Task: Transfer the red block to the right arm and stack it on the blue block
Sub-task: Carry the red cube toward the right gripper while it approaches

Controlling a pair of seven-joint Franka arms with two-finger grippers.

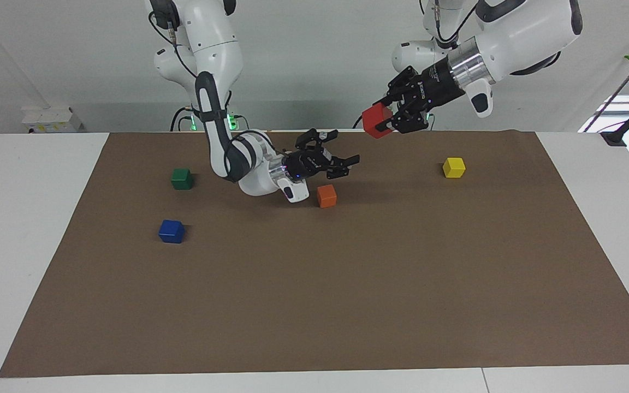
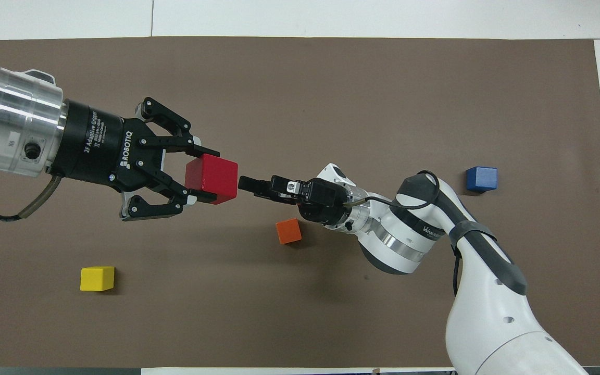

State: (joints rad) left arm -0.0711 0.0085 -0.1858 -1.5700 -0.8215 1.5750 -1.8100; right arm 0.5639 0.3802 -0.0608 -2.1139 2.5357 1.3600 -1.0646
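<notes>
your left hand (image 1: 388, 121) is clamped on the red block (image 1: 376, 121), holding it up in the air over the mat, toward the middle of the surface (image 1: 30, 218). in the overhead view the block (image 2: 211, 178) sticks out past the fingertips (image 2: 203, 154), with most of it exposed toward the other arm.

your right hand (image 1: 342, 161) has its jaws spread wide and holds nothing. it hangs high over the mat, well above the orange block (image 1: 326, 196), and points toward the red block. in the facing view it sits lower than the red block and apart from it; from overhead its fingertips (image 2: 250, 183) look just beside the block's face, but you cannot tell true closeness from that view.

the blue block (image 1: 171, 231) rests on the mat toward the right arm's end, farther from the robots than the green block (image 1: 182, 178) and well apart from both hands. nothing sits on it. the yellow block (image 1: 454, 167) lies toward the left arm's end of the mat.
</notes>
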